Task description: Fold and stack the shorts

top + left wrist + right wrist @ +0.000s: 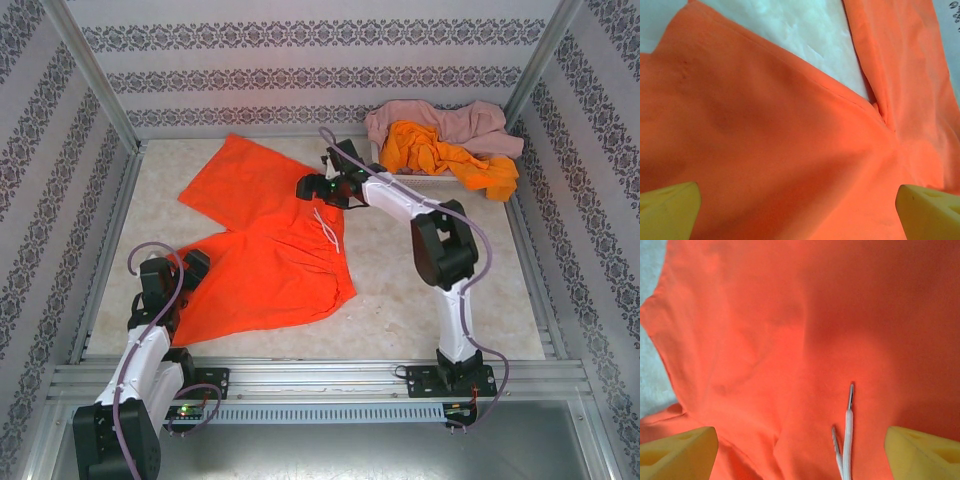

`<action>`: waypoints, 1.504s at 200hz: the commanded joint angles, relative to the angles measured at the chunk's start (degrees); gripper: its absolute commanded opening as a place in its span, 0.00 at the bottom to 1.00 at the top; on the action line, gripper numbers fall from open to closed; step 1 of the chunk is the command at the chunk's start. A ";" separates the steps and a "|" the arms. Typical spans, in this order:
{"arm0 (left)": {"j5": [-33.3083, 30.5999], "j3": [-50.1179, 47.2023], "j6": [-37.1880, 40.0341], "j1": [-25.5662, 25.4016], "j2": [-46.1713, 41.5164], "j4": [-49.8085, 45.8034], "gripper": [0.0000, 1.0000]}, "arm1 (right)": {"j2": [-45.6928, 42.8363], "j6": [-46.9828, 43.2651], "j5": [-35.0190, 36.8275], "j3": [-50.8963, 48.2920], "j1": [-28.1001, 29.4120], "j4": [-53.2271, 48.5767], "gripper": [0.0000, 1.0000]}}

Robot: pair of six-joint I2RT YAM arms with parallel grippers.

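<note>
Shorts (265,255), orange, lie spread out on the worktop (420,300) beneath left and right jaws, both wide and empty; we judge them light, limp, prone to bunching, best pinched at waistband or hem edges.

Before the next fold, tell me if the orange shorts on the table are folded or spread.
Spread: the orange shorts lie flat in a wide V, drawstring exposed.
</note>
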 commanded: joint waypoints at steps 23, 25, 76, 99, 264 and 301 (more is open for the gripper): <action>-2.67 -0.23 0.25 -0.55 -0.99 -2.75 1.00 | 9.52 5.37 -4.58 8.62 -0.20 0.28 0.86; -2.69 -0.23 0.22 -0.55 -1.08 -2.76 1.00 | 9.96 5.49 -4.66 8.94 -0.18 0.21 0.86; -3.53 -0.65 0.07 -0.55 -3.19 -3.93 1.00 | 18.02 7.25 -6.26 15.59 1.67 -1.50 0.86; -4.13 -0.66 -0.04 -0.53 -4.97 -4.84 1.00 | 16.60 8.83 -3.93 12.07 0.04 -0.66 0.86; 7.39 9.08 0.58 -0.50 1.94 1.35 1.00 | -10.42 2.68 -5.12 -5.96 -2.48 3.28 0.89; 11.34 12.95 0.61 -0.55 15.48 8.83 1.00 | -20.60 2.83 -6.70 -20.29 1.67 7.14 0.89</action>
